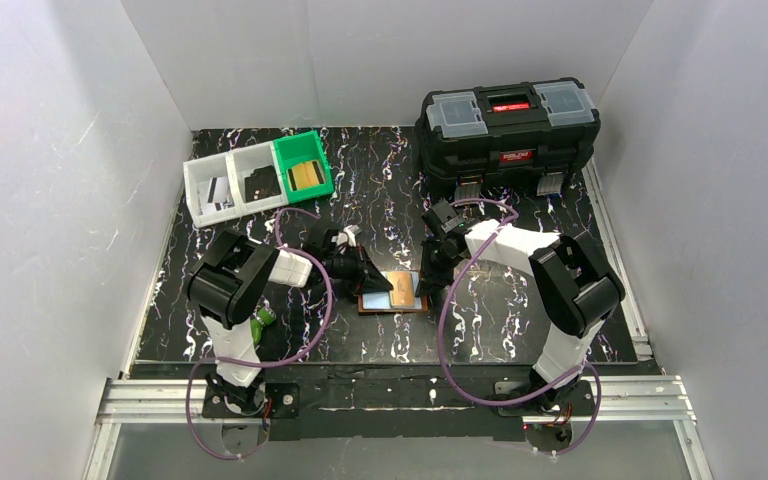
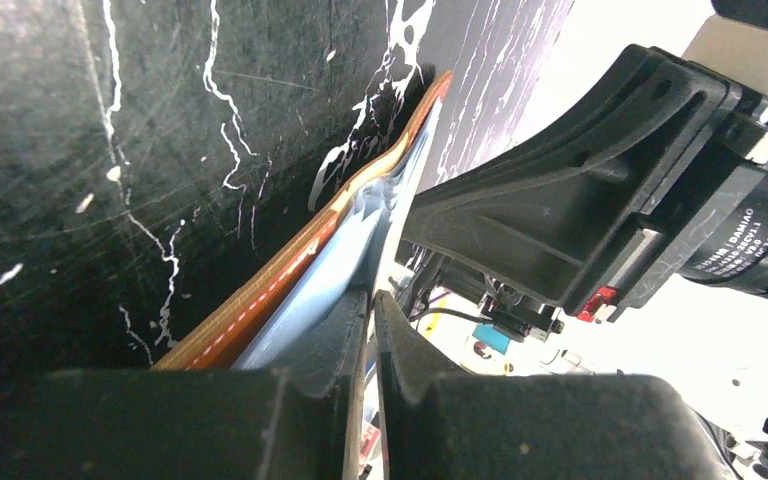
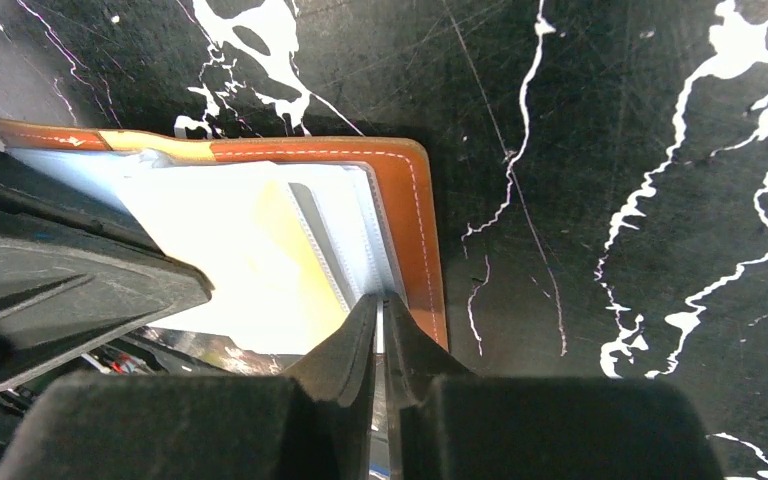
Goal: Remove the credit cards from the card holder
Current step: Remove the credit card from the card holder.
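Right wrist, right claw (image 3: 378, 305) pinching card holder (image 3: 421, 230) edge

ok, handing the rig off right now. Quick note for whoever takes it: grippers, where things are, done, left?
The left gripper is shut, pinching the card holder at its pale blue pockets.
The right gripper is shut on the holder's opposite edge. I can't tell whether a card is in that pinch.
The card holder lies open on the table between the arms.
Credit cards: a yellowish one shows inside the pockets.
Done: holder open, gripped on both sides.
Left: draw the cards out.
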`<state>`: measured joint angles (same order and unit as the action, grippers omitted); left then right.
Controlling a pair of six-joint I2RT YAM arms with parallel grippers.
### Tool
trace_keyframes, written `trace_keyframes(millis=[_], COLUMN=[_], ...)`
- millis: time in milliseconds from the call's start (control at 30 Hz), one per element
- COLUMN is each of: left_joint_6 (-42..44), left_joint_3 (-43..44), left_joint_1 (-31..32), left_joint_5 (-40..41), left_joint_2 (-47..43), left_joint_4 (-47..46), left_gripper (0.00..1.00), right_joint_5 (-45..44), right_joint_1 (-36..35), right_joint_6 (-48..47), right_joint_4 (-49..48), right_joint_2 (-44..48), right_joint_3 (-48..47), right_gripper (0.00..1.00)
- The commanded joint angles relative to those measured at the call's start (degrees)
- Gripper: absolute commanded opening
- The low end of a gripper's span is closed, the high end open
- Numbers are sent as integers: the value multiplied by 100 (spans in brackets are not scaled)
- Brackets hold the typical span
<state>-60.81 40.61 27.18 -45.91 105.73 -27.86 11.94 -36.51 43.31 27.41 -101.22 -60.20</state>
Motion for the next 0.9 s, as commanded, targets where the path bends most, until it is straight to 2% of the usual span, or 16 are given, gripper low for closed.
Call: trace_keyframes(millis=[0, 233, 333, 667, 867], left_joint_6=[165, 189, 194, 176, 200], left_joint_3=[-67, -73, -108, -82, -29], left_joint_1=[-99, -107, -125, -142, -142], left_joint_5=[-68, -49, -26, -52, -67], left_joint_2=[-406, -444, -468, -479, -404], left_joint_4=[141, 172, 182, 100, 133], left_gripper=[6, 14, 15, 5, 5], right_joint_5=[-398, -379, -373, -345, -341], right_joint_1=[12, 18, 22, 21, 21], right_joint_6=[-98, -108, -104, -112, -122], right_joint_4=[235, 224, 219, 224, 226], right_joint_2=[-303, -315, -320, -340, -357], right_joint_3=[131, 137, 149, 132, 123], right_gripper=[13, 13, 13, 13, 13])
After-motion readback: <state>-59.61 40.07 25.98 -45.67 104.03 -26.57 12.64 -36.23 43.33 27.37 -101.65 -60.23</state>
